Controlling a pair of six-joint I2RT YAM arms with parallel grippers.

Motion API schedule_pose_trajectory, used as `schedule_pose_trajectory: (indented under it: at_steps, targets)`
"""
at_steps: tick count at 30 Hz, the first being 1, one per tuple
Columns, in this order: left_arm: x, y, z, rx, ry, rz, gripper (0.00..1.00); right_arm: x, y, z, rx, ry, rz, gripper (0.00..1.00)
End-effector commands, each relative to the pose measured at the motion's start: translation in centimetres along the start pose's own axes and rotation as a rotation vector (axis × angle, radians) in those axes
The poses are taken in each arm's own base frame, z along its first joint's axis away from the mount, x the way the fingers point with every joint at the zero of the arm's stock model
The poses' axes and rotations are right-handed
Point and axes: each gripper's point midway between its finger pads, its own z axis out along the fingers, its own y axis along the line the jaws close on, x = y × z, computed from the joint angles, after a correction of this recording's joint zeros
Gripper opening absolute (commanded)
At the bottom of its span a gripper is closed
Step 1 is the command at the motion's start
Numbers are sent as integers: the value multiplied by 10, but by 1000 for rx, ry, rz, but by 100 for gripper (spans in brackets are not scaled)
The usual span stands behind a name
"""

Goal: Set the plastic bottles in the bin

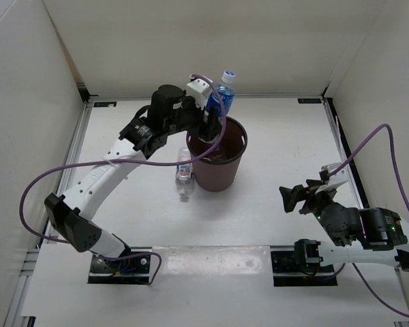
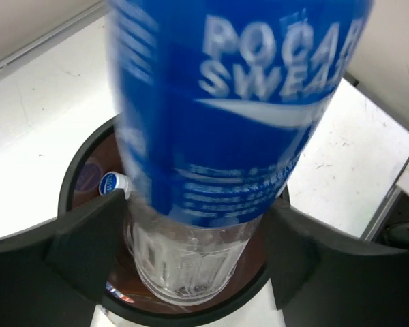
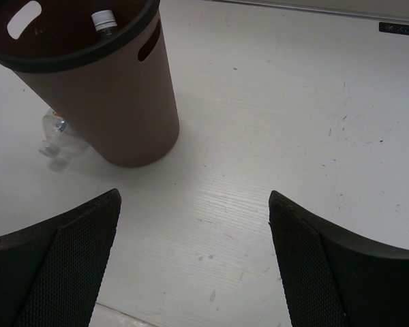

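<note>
Black left gripper (image 2: pixel 198 255) bracketed the upright blue-labelled clear plastic bottle (image 2: pixel 232 102) over the round dark brown bin (image 1: pixel 215 176), grip or release unclear, while the open, empty right gripper (image 3: pixel 193 204) sat at the bin's four o'clock.

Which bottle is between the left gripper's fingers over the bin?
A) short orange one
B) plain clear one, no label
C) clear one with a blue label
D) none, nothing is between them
C: the left wrist view shows the blue-label bottle standing between the fingers of the left gripper, with the rim of the bin directly below.
</note>
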Motion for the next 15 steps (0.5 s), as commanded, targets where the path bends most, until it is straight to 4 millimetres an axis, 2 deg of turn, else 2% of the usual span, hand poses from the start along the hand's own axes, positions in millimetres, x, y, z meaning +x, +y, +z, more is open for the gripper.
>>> schedule_pose_trajectory:
  at_steps: [1, 2, 7, 9, 10, 11, 12, 13, 14, 15]
  targets:
    - [-12, -2, -13, -22, -42, 17, 93, -4, 4, 1, -10, -17, 25, 90]
    - [-12, -1, -12, -28, -44, 13, 100, -4, 4, 1, -11, -19, 24, 90]
    - [-9, 12, -17, -106, -46, -5, 100, -4, 3, 2, 0, -20, 20, 90]
    - [-17, 22, -35, -177, -90, 15, 100, -3, 2, 2, 3, -21, 21, 90]
    - [-17, 25, -37, -197, -107, 20, 100, -5, 2, 1, 3, -24, 30, 90]
    - [-26, 39, -55, -296, -148, 26, 100, -4, 2, 2, 4, -21, 26, 90]
    - [-34, 44, -73, -341, -186, 38, 100, -4, 2, 2, 5, -21, 26, 90]
    - [-32, 50, -85, -383, -204, 39, 100, -4, 2, 1, 3, -21, 24, 90]
    - [-35, 67, -99, -490, -230, 30, 100, -4, 3, 2, 2, -21, 23, 90]
    - [-37, 81, -125, -584, -276, 2, 100, -3, 3, 2, -1, -20, 23, 90]
